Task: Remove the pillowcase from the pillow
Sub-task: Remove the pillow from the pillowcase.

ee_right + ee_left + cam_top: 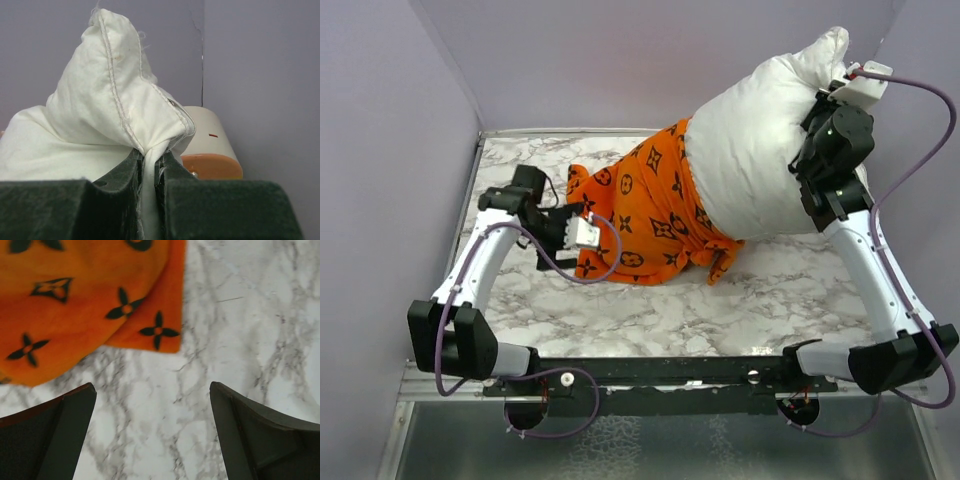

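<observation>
The big white pillow [760,150] is lifted at the back right, its lower end still inside the orange pillowcase [645,215] with dark flower marks, which lies bunched on the marble table. My right gripper [825,100] is shut on the pillow's upper corner, seen pinched between the jaws in the right wrist view [149,165]. My left gripper [582,232] is open and empty, just left of the pillowcase's near edge [75,305], low over the table.
A white-and-orange cylinder [212,150] stands behind the pillow corner by the right wall. Purple walls close in the back, left and right. The marble tabletop [650,310] runs to the near rail where the arm bases sit.
</observation>
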Motion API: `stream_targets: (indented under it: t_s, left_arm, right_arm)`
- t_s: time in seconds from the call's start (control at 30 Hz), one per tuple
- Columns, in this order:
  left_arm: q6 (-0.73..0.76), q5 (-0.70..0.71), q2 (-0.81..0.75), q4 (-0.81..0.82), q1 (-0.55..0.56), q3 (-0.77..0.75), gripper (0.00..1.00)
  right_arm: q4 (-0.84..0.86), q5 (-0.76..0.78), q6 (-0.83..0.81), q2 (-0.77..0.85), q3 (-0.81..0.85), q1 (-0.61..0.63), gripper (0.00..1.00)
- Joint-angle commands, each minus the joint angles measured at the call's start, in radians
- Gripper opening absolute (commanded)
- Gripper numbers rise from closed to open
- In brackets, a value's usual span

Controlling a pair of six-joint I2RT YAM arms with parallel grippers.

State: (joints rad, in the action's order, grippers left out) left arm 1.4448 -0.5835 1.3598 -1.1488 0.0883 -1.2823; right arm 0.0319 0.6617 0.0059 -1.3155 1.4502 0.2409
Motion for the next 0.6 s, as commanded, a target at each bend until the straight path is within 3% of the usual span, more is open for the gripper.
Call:
stream_targets:
  t_s: [0.0,0.33,0.57]
  left_arm:
    - [0.021,0.092,0.027,0.026,0.117,0.125,0.99]
    - [-0.186,0.170,0.188,0.372,0.311,0.212,0.99]
    - [-0.297,0.254,0.392,0.453,0.354,0.171,0.99]
  right_arm:
    - [0.151,0.027,-0.067,0.098,-0.077,0.027,0.01]
    - [0.115,-0.016,-0.065,0.249,-0.238,0.037,0.01]
    - [0.064,-0.022,-0.047,0.329,-0.303,0.037,0.01]
